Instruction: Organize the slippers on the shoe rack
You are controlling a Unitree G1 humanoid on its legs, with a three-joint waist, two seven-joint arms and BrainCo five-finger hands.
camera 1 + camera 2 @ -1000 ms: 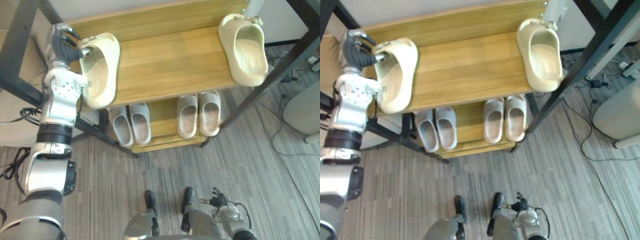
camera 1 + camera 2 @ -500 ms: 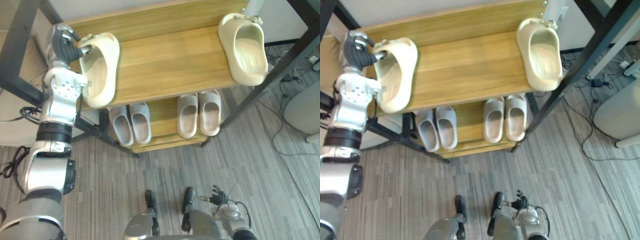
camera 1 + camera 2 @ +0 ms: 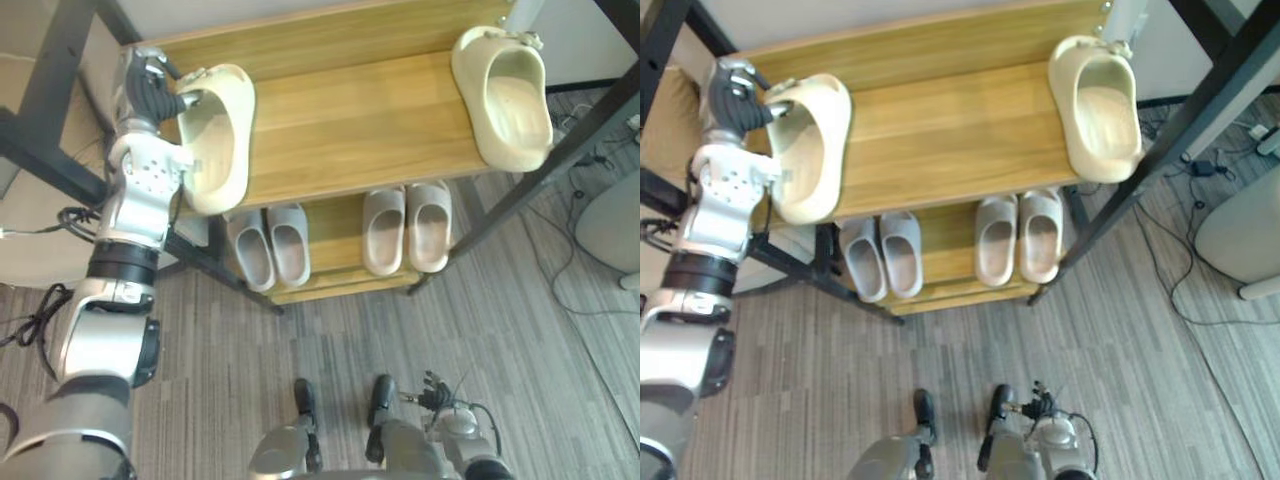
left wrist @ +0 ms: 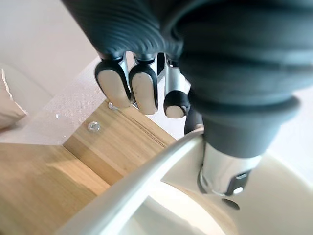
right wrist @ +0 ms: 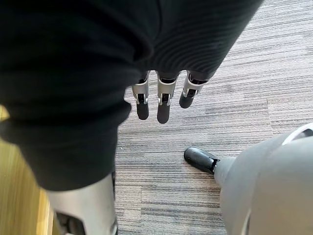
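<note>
Shoe rack (image 3: 350,120), top shelf: pairing step. Left cream slipper (image 3: 220,150) sits at the left end, long axis near-far, toe apparently farward, left hand (image 3: 150,90) curled round its far rim. Next: slide it right beside right cream slipper (image 3: 515,100). Right hand (image 5: 164,98) hangs low, fingers relaxed

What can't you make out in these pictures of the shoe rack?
- Eye views: the top shelf covers the far ends of the left grey pair and the right grey pair.
- Eye views: the left hand and its arm hide the outer side of the left cream slipper it grips.
- Left wrist view: the hand itself blocks most of that slipper.
- Right wrist view: the right hand hangs open, its palm hidden.
</note>
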